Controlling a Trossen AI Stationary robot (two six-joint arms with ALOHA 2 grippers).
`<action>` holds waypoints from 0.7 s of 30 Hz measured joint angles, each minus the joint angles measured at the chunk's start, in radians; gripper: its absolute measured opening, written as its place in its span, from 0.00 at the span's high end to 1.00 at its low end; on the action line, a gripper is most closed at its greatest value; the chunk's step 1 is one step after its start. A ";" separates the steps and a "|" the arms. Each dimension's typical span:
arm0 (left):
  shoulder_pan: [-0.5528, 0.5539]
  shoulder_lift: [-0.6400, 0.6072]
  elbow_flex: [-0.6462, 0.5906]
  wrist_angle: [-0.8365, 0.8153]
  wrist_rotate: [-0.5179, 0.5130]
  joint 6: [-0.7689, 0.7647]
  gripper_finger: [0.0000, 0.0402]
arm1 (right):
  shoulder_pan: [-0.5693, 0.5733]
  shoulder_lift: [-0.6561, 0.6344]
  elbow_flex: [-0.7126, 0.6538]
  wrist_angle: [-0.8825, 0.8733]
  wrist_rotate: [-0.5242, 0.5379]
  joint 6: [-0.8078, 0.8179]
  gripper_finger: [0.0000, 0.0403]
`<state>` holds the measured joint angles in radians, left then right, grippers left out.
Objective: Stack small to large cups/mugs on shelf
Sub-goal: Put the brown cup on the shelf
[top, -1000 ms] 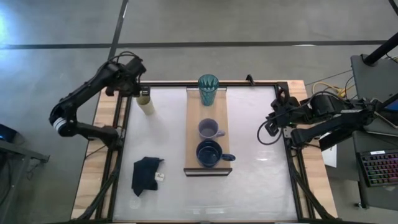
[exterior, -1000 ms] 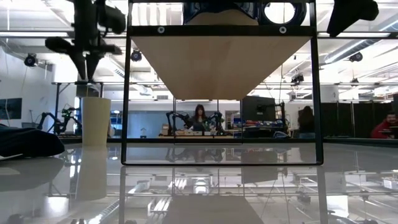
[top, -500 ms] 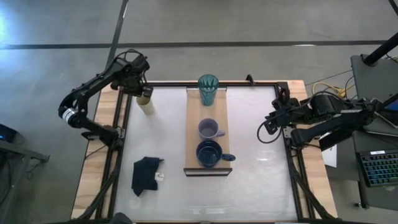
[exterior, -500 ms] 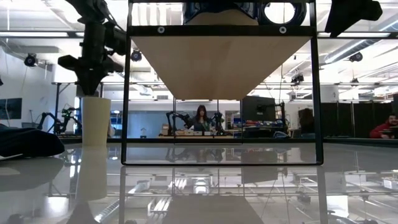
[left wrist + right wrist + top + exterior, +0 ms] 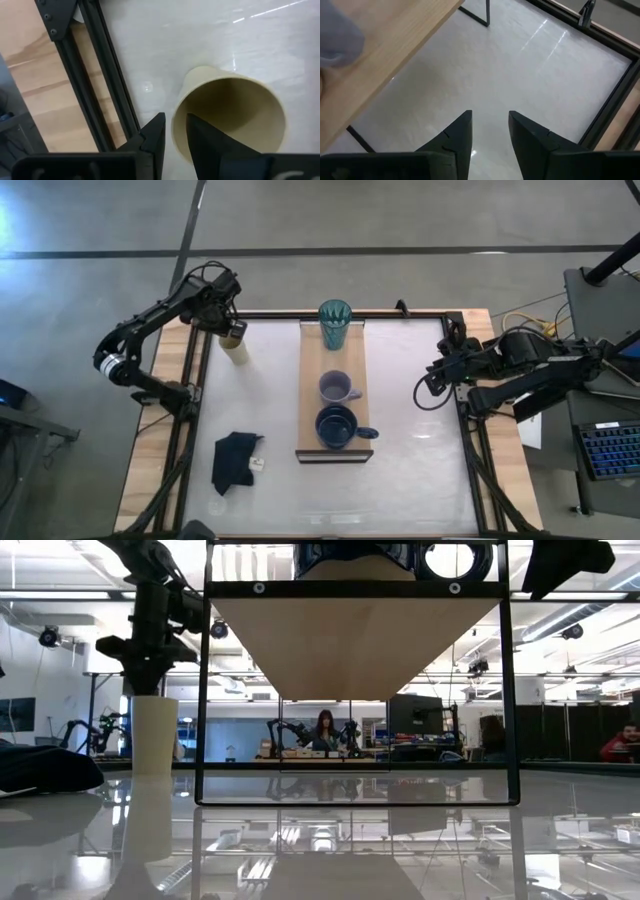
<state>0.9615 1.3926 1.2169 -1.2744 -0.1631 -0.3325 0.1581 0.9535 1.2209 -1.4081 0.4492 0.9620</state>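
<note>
The cream cup [image 5: 237, 348] [image 5: 154, 735] stands upright on its base at the table's far left corner. My left gripper [image 5: 230, 332] [image 5: 175, 135] is over it, open, with one finger inside the rim and one outside. On the wooden shelf [image 5: 312, 360] stand the teal tumbler [image 5: 335, 323] at the far end, the lavender mug [image 5: 337, 388] in the middle and the dark blue mug [image 5: 338, 426] near the front. My right gripper [image 5: 432, 385] [image 5: 490, 130] waits open at the table's right edge. My left gripper comes from above, pointing down, astride the cream cup's rim [image 5: 176, 117] on the side toward the table's left edge. A strip of table shows between the outer finger [image 5: 156, 134] and the rim. Whether the inner finger [image 5: 202, 136] touches the wall, I cannot tell.
A black cloth [image 5: 236, 460] [image 5: 40, 768] lies at the near left of the table. The table's black frame bar [image 5: 100, 85] runs close beside the cup. The shelf stands raised on a thin black frame [image 5: 203, 690]. Bare white tabletop lies on both sides of the shelf.
My left gripper has come down onto the cream cup's rim and shifted slightly toward the far edge, most of it in the first half second; it is still moving slowly. The cup has stayed in place.
</note>
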 joint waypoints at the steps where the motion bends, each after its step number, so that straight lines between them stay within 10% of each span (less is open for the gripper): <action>1: 0.001 0.000 -0.002 0.004 0.001 0.000 0.84 | 0.000 0.000 0.000 0.000 0.000 0.006 0.70; 21: 0.002 0.000 -0.110 0.087 0.059 -0.024 0.90 | 0.000 0.000 0.000 0.000 0.006 0.007 0.70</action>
<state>0.9630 1.3926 1.1065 -1.1875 -0.1037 -0.3565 0.1582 0.9535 1.2208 -1.4082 0.4548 0.9686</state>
